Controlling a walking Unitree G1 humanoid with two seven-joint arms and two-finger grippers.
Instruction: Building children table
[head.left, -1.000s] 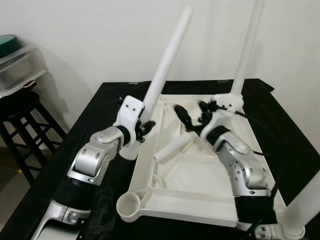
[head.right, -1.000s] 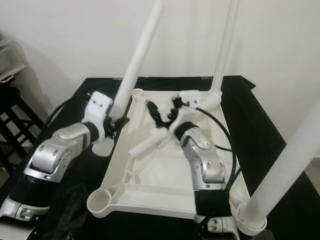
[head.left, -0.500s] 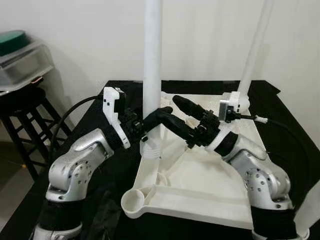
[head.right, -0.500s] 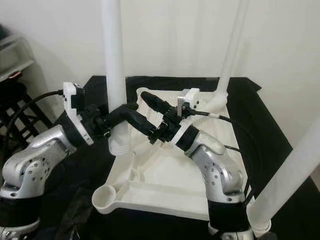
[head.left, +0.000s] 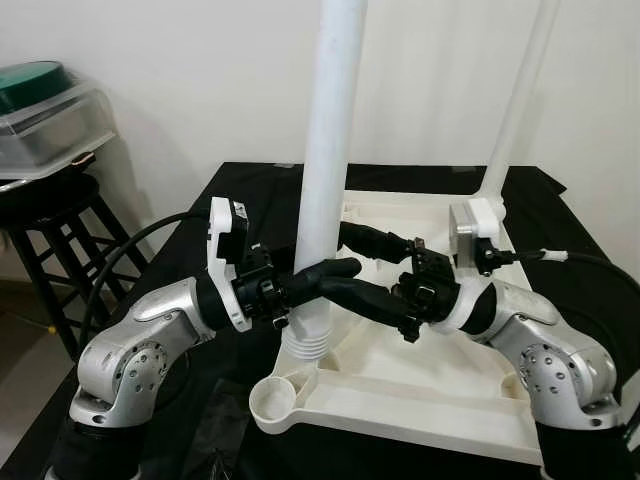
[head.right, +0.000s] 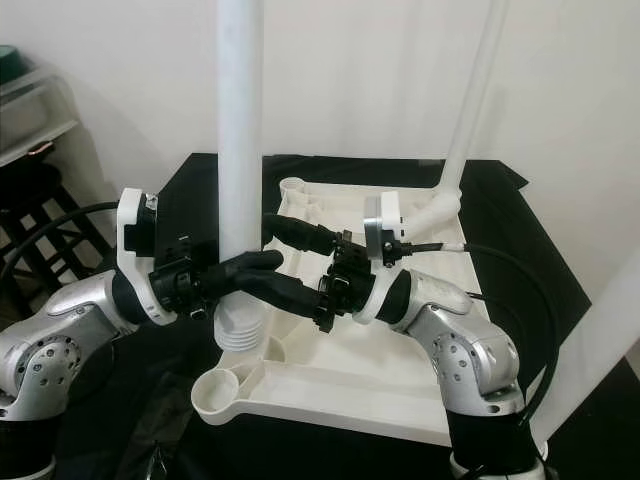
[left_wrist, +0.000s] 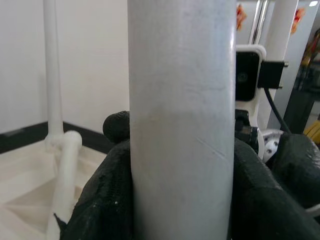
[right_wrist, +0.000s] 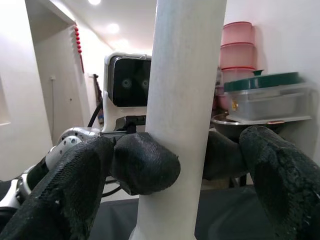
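Observation:
The white tabletop (head.left: 440, 370) lies upside down on a black-covered table. A loose white table leg (head.left: 330, 150) stands upright over the tabletop's left side. Its ribbed lower end (head.left: 305, 340) hangs just behind the empty near-left corner socket (head.left: 272, 402). My left gripper (head.left: 325, 285) is shut on this leg from the left, and its fingers (left_wrist: 112, 200) press both sides. My right gripper (head.left: 345, 265) reaches in from the right. Its fingers (right_wrist: 65, 185) are spread wide around the leg, outside the left gripper's fingers, and do not clamp it.
One fitted leg (head.left: 520, 100) rises from the far-right corner, and another leg (head.right: 610, 330) stands at the near right. A dark stool (head.left: 40, 200) with a clear green-lidded container (head.left: 45, 110) stands at the left, by the wall. Black cables trail from both wrists.
The held leg has travelled nearer along the tabletop's left side toward the near-left socket. My right gripper's spread fingers have come around it. The camera has shifted too.

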